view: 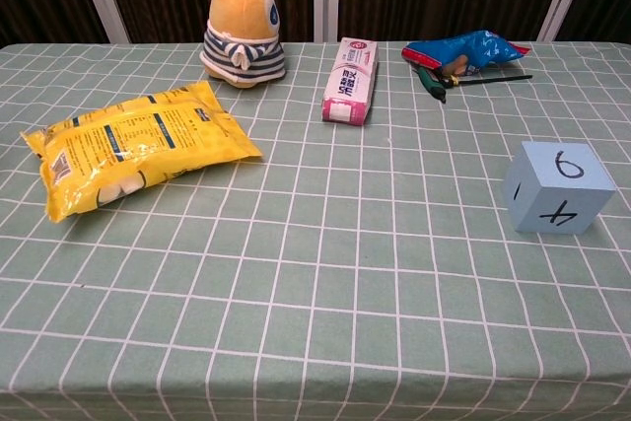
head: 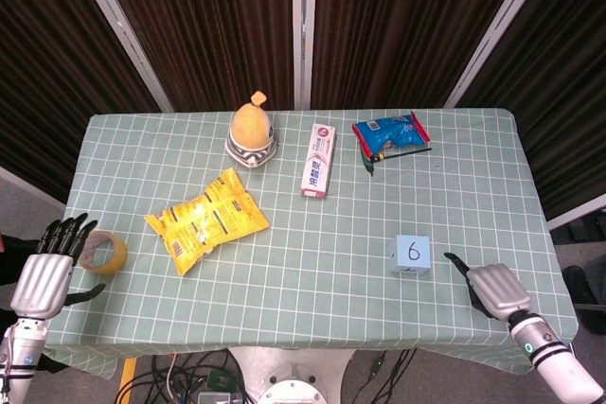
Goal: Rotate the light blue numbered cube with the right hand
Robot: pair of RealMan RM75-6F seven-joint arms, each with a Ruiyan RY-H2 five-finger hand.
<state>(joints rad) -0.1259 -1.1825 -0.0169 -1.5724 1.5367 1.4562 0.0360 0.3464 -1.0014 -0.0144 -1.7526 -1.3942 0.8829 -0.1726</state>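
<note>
The light blue numbered cube sits on the green checked surface toward its right front part, with a 6 on its top face; the chest view shows a 4 and a 1 on its two near sides. The right hand hovers over the surface just right of the cube and a little nearer the front edge, apart from it and holding nothing. One dark finger juts out toward the cube, but whether the others are spread or curled cannot be told from this angle. The left hand is at the far left edge, empty, its dark fingers apart and pointing away from the robot, just beside a roll of tape. A yellow snack bag lies left of centre. Along the back stand a yellow plush toy in a striped base, a pink and white box and a blue packet resting on a dark tool. Neither hand shows in the chest view
</note>
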